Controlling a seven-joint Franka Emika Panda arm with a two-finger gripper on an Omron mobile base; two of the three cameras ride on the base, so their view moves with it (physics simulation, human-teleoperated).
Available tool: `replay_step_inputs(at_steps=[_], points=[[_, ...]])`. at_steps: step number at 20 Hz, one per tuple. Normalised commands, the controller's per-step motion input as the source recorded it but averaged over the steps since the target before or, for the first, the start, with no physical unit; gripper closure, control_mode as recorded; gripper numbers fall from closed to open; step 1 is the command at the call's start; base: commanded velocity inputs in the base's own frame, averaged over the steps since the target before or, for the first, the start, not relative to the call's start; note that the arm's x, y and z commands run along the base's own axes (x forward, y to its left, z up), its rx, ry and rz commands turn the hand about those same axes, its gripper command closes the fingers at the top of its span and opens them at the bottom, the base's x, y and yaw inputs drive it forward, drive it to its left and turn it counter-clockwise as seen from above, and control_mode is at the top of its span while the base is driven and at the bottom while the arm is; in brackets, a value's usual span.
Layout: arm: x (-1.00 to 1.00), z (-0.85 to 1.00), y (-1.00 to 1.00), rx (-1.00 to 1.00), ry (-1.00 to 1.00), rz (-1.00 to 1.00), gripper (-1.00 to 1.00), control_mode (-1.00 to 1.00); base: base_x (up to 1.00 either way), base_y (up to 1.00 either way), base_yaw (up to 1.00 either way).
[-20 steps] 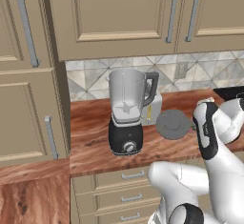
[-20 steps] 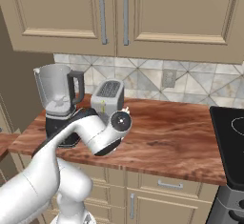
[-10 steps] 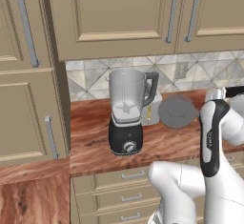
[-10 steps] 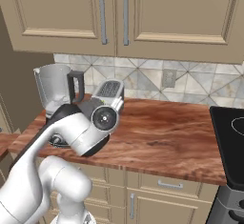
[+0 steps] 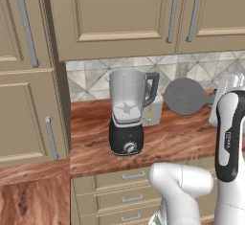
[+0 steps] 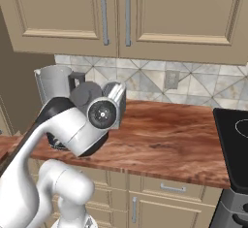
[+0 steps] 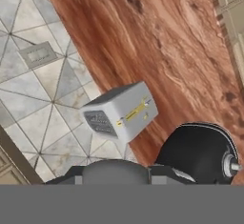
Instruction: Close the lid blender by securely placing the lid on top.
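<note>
The blender stands on the wooden counter with its black base, silver dial and clear jar, whose mouth is uncovered. The lid, a dark grey disc, hangs in the air to the right of the jar at about jar height, tipped so its face points at the camera. My gripper is shut on its right edge. From the right base the lid sits just beside the jar. In the hand view the lid lies between my fingertips, to the left of the blender base.
A pale boxy appliance stands right behind the blender, also seen as the grey box. A wall outlet sits on the tiled backsplash. A black stovetop lies at the counter's right end. Cabinets hang overhead.
The lid has risen from near the counter to jar height, held in my gripper, and the arm has swung upright on the right.
</note>
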Motion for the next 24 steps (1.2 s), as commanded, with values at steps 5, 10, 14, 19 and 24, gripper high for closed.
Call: replay_step_inputs(at_steps=[5,10,14,19,24], points=[[-0.06,0.64,0.31,0.06,-0.02,0.00,1.00,-1.00,0.00,0.00,0.00],[-0.14,0.53,0.39,0.06,-0.03,0.00,1.00,-1.00,0.00,0.00,0.00],[-0.16,0.45,0.39,0.05,-0.03,0.00,1.00,-1.00,0.00,0.00,0.00],[0.03,0.15,0.54,0.01,0.01,0.00,1.00,-1.00,0.00,0.00,0.00],[0.26,0.00,0.53,0.01,0.05,0.01,1.00,-1.00,0.00,0.00,0.00]])
